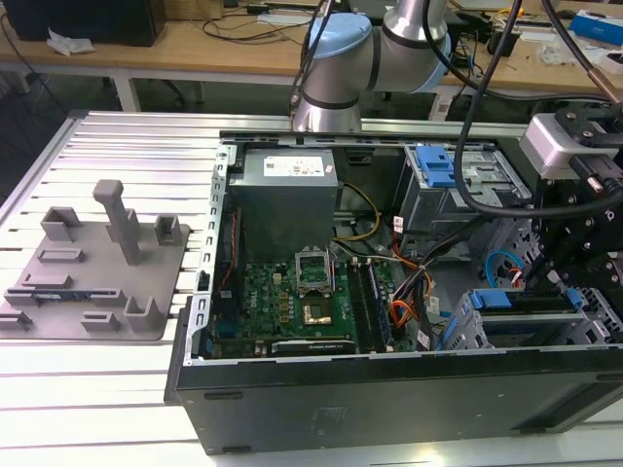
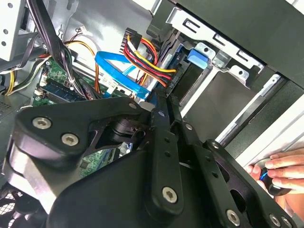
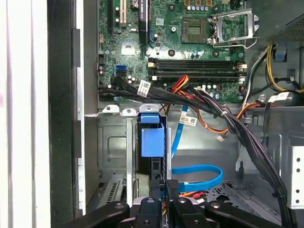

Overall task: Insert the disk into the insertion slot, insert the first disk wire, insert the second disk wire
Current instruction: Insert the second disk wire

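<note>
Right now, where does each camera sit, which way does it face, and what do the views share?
Exterior view: off the arm, looking down on the open computer case, with the arm's joint beyond it.
First wrist view: rides on the arm, faces into the case at the motherboard and the disk standing in the insertion slot; black gripper in front.
Second wrist view: on the arm behind the gripper, facing the blue cable; a person's hand at the edge.
Shared: both wrist views show the blue cable; all show the motherboard.
</note>
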Available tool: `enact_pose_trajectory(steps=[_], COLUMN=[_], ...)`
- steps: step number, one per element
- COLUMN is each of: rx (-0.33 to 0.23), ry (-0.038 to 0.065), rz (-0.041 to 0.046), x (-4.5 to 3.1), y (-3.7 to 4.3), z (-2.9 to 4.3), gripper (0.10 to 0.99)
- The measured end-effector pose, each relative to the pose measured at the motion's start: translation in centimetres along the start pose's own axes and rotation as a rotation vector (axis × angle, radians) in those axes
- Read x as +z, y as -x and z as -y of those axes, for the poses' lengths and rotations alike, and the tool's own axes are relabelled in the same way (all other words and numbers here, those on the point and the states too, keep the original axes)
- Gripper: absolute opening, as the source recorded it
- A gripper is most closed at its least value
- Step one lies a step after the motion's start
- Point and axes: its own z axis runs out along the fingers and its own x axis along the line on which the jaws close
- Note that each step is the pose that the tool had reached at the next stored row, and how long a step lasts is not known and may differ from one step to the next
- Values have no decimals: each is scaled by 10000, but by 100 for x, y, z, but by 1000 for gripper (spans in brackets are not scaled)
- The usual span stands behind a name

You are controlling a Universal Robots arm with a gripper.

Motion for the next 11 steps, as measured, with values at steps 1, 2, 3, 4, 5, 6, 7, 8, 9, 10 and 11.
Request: enact_pose_trajectory(steps=[1,2,3,4,5,6,7,8,9,10,11], rx=[0,-1,-1,-1,-1,-1,0,-1,-1,0,0], ry=[0,0,0,0,0,0,0,0,0,0,0], rz=[0,0,-1,-1,-2,-2,-2,-2,-1,-1,-2], x=[2,5,7,10,12,14,17,19,22,24,25], y=[0,0,0,0,-1,-1,-1,-1,-1,-1,-1], z=[0,0,0,1,0,0,0,0,0,0,1], gripper=[161,161,161,161,161,161,161,161,161,161,161])
